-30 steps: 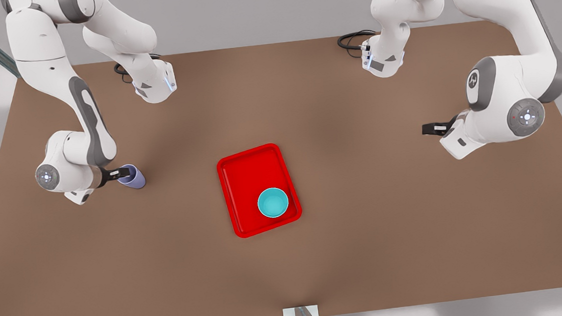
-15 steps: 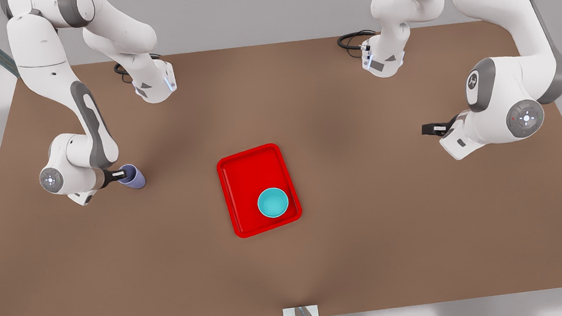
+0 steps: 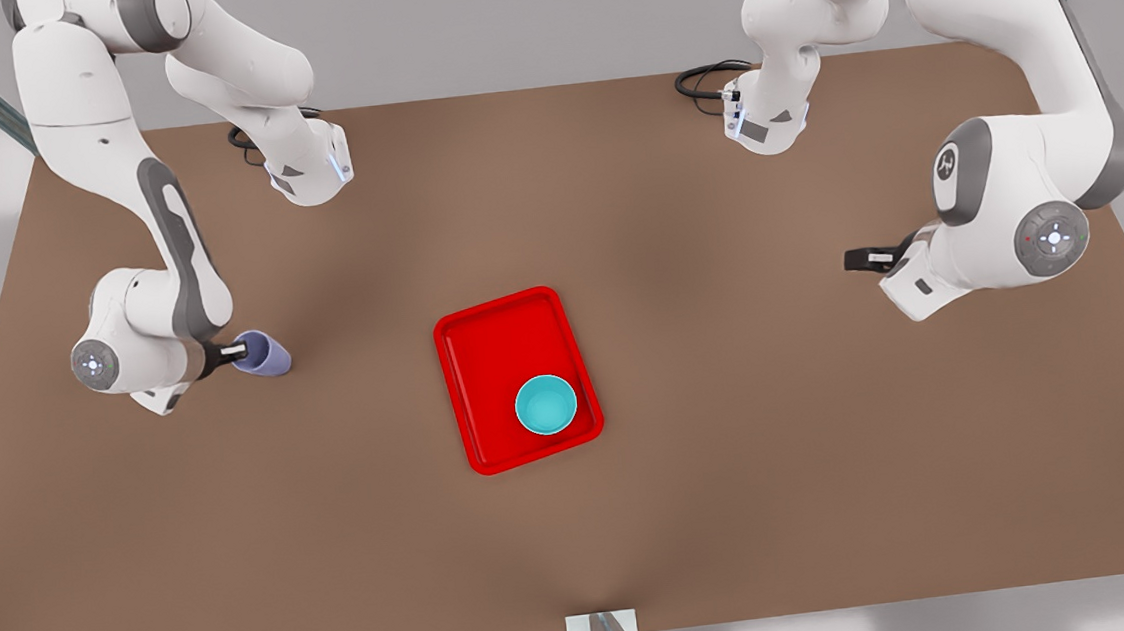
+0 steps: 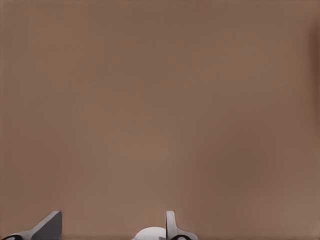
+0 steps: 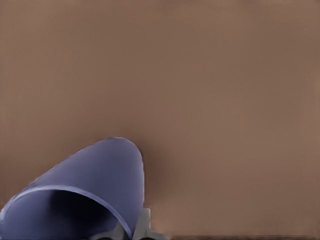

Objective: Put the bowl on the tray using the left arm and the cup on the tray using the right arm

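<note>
The teal bowl (image 3: 545, 404) sits inside the red tray (image 3: 484, 342), in the corner nearest the front view's lower right. Far to the front view's left, the lavender cup (image 3: 264, 357) is tilted on the brown table with its mouth toward my right gripper (image 3: 236, 354), which is shut on its rim. In the right wrist view the cup (image 5: 95, 185) is close, with one finger (image 5: 142, 225) beside its rim. My left gripper (image 3: 858, 258) waits at the front view's right above bare table, open with nothing between its fingertips (image 4: 50, 225).
The brown table (image 3: 733, 442) stretches wide on all sides of the tray. Black cables (image 3: 704, 79) lie by the arm bases at the far edge. A small white block (image 3: 601, 625) sits at the near edge.
The right arm's wrist has shifted slightly toward the front view's left, and the cup in its grip has tipped a little lower. The left arm, bowl and tray have not moved.
</note>
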`<state>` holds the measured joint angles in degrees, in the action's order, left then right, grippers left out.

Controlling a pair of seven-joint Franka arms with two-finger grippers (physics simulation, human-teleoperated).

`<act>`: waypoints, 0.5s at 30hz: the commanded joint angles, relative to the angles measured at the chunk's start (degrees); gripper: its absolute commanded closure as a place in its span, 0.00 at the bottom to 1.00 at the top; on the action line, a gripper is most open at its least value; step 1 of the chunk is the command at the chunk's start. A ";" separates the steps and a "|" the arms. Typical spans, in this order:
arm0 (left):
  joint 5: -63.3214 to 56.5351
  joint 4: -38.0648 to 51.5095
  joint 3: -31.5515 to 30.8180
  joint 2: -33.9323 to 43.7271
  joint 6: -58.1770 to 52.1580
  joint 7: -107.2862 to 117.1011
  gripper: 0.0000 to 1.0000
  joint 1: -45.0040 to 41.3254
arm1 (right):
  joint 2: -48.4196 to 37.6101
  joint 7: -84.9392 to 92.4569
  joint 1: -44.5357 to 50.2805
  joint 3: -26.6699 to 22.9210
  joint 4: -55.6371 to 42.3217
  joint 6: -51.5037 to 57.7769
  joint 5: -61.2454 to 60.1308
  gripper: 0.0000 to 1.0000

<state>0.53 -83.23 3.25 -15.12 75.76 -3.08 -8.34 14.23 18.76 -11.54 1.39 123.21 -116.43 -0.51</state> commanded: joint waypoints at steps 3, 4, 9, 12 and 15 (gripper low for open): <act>0.00 -0.09 0.00 0.00 0.00 0.00 0.00 -0.01 | 0.09 -0.48 0.12 1.07 -3.24 2.70 0.33 0.79; 0.00 0.00 0.00 0.00 0.00 0.00 0.00 -0.01 | 0.36 -0.56 0.20 1.07 -4.47 3.58 -0.02 0.79; 0.00 -0.09 0.00 -0.08 0.00 0.00 0.00 -0.01 | 0.45 -4.69 0.12 5.29 -9.13 5.95 -1.78 0.79; 0.00 0.00 0.00 -0.08 0.00 0.00 0.00 -0.01 | 0.97 -9.26 0.20 8.89 -12.46 7.01 -1.78 0.79; -0.09 0.00 0.09 -0.08 0.00 0.00 0.00 -0.01 | 3.08 -19.54 0.20 14.96 -18.26 10.52 -1.78 0.79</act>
<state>0.50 -83.23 3.34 -15.21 75.76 -3.08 -8.35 18.12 -1.51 -11.39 17.47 103.13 -104.83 -2.61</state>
